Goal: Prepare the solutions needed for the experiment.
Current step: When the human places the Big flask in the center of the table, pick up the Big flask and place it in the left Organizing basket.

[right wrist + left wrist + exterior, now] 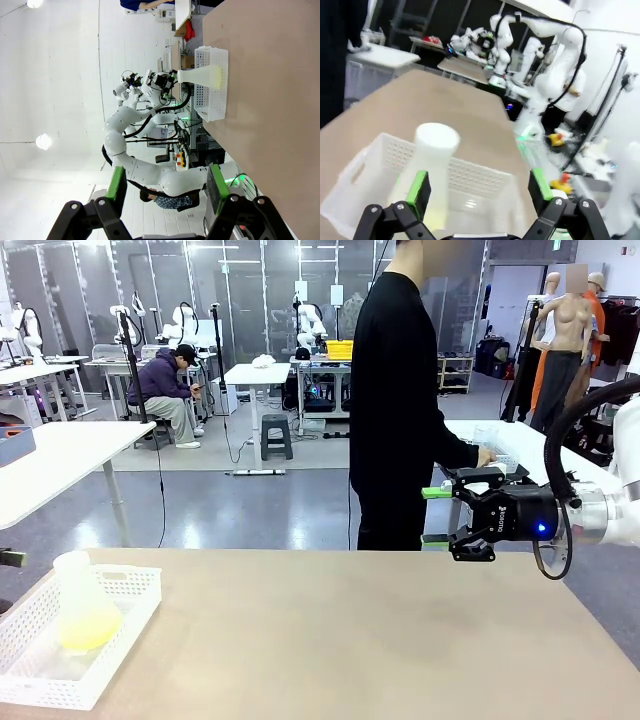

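Translucent conical plastic flask (82, 605) of pale yellow solution (88, 630) upright in white perforated basket (130, 585); both tools (477, 192) (437, 516) released, empty.

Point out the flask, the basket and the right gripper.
flask (82, 605): front view, on its lower body, above the yellow liquid.
basket (128, 612): front view, on its right wall.
right gripper (436, 516): front view, midway between its fingertips.

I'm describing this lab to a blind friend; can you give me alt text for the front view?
A translucent plastic conical flask holding a shallow layer of yellow liquid stands in a white perforated plastic basket at the left of a tan table. At the right, a black end effector with green pads hangs open above the table, and a person in black stands behind.
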Controlling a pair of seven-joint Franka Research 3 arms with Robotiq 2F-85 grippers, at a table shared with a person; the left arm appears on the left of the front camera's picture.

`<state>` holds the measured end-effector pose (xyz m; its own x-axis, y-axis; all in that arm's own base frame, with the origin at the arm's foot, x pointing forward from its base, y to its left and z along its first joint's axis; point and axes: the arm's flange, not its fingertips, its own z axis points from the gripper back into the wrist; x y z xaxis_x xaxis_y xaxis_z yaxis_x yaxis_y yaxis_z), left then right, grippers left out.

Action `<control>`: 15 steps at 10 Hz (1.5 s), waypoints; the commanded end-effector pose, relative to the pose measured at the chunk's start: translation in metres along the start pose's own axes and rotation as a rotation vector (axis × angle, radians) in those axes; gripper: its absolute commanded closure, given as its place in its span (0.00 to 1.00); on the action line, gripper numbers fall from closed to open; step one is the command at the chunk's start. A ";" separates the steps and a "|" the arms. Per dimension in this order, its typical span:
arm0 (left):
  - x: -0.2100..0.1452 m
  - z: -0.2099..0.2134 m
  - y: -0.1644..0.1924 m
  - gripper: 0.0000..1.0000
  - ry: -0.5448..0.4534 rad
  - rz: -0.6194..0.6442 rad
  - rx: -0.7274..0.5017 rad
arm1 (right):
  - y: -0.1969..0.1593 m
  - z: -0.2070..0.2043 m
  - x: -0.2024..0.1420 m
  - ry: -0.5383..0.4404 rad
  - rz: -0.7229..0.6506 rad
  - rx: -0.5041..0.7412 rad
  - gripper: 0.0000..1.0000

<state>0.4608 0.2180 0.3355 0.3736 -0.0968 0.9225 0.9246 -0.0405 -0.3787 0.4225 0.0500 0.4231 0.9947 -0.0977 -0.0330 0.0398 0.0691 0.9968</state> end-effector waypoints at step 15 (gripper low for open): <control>0.011 -0.032 -0.039 0.00 -0.046 0.987 -0.236 | 0.001 0.001 0.000 0.006 0.004 0.009 0.19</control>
<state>0.4228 0.1735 0.3418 0.9569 -0.1360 0.2566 0.2323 -0.1715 -0.9574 0.4225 0.0501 0.4230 0.9947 -0.0977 -0.0330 0.0399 0.0692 0.9968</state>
